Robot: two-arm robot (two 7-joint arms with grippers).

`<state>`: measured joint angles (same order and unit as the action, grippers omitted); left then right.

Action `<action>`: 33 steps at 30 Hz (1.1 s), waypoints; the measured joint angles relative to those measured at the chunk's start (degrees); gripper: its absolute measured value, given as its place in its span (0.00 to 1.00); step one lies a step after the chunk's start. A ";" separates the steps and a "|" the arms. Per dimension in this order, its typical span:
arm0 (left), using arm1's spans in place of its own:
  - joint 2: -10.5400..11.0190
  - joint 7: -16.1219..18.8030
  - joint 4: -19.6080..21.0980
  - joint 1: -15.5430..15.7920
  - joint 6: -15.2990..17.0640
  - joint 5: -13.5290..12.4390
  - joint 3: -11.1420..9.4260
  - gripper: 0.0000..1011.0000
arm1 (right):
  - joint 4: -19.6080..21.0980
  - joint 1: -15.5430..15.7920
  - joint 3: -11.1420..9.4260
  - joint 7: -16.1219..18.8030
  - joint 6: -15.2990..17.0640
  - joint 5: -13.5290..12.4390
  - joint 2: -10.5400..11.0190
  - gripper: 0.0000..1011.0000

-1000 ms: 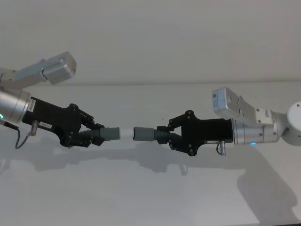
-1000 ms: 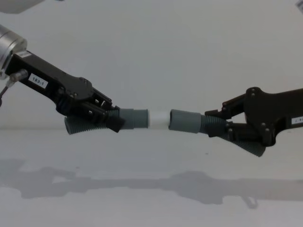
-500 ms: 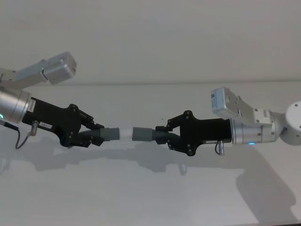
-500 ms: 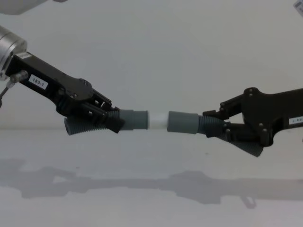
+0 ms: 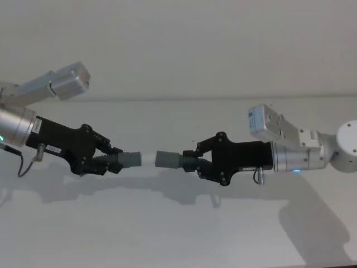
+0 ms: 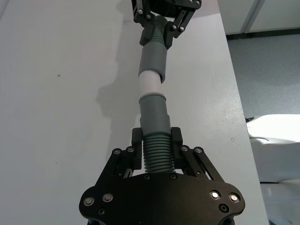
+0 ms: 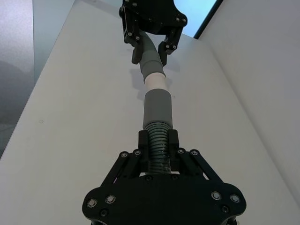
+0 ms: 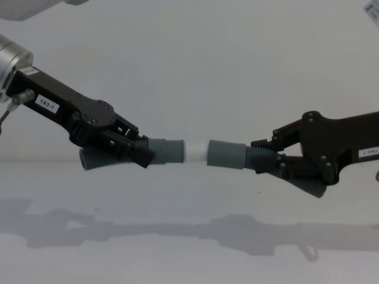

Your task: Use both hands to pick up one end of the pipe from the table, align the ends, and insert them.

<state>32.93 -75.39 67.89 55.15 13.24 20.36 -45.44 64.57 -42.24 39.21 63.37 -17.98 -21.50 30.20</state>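
Pipe pieces hang in the air above the white tabletop, one in each claw, lined up end to end over its middle. The left claw is clenched on the ribbed part of the left hose piece, whose smooth grey cuff ends in a narrower white tip pointing toward the other arm. The right claw is clenched on the ribbed part of the right hose piece, its plain hollow cuff facing the white tip. In the chest view the tip meets the mouth of the hollow cuff; in the left wrist view the tip runs up into that cuff, with a stretch of white showing between the two grey cuffs. Both pieces curve downward behind the claws, and their shadows lie on the tabletop beneath them.
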 joint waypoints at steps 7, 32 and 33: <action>0.13 0.14 0.00 0.03 0.13 0.27 -0.22 0.32 | -0.10 -0.13 0.26 -0.13 -0.22 -0.15 0.00 0.21; 0.36 0.45 0.21 0.15 0.43 0.75 -0.66 0.32 | -0.10 -0.23 0.67 -0.68 -0.38 -0.50 0.10 0.21; 0.35 0.45 0.21 0.15 0.44 0.77 -0.67 0.32 | -0.10 -0.23 0.68 -0.70 -0.39 -0.51 0.10 0.21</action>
<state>33.28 -74.94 68.10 55.30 13.68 21.13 -46.11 64.47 -42.47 39.90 62.67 -18.36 -22.00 30.31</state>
